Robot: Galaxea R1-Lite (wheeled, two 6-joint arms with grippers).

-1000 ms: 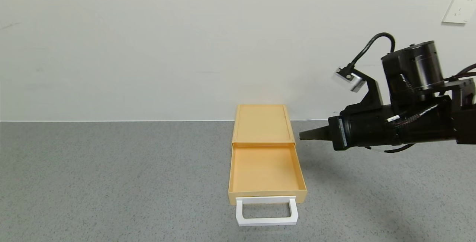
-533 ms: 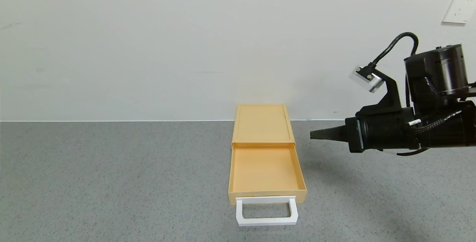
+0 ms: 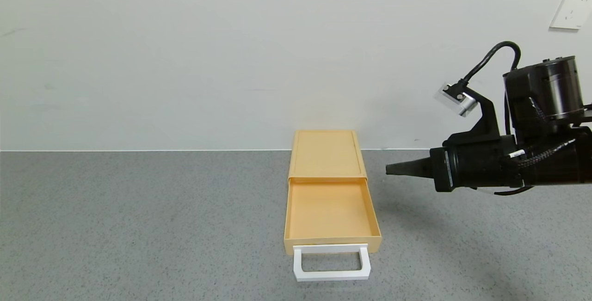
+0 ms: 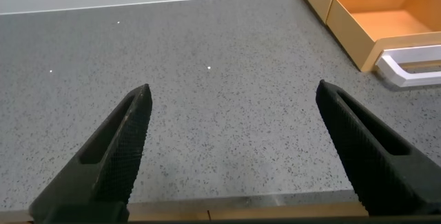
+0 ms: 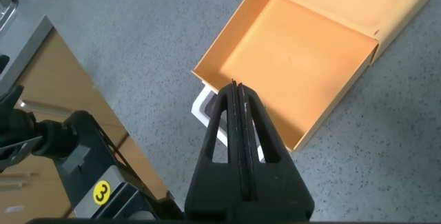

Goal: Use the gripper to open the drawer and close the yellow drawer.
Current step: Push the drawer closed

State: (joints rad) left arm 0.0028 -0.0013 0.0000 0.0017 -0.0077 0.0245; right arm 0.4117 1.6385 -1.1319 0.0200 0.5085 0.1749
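The pale-yellow drawer box (image 3: 327, 153) lies on the grey table with its shallow tray (image 3: 329, 213) slid out toward me and empty. Its white loop handle (image 3: 331, 261) sticks out at the front. My right gripper (image 3: 389, 168) is shut and empty, held in the air to the right of the box and apart from it. In the right wrist view its tip (image 5: 236, 88) hovers above the open tray (image 5: 289, 58), with the handle (image 5: 207, 107) partly hidden behind it. My left gripper (image 4: 231, 100) is open and empty well above table height, in front of the table's front edge, far left of the drawer (image 4: 386, 17).
The grey speckled table (image 3: 138, 227) spreads wide to the left of the box. A white wall with a socket plate (image 3: 571, 9) stands behind. The table's wooden front edge (image 4: 241, 214) shows below the left gripper. Robot base parts (image 5: 76, 162) lie beyond the table edge.
My right gripper has drawn back to the right, away from the box, then nearly stopped. The drawer has stayed open and still.
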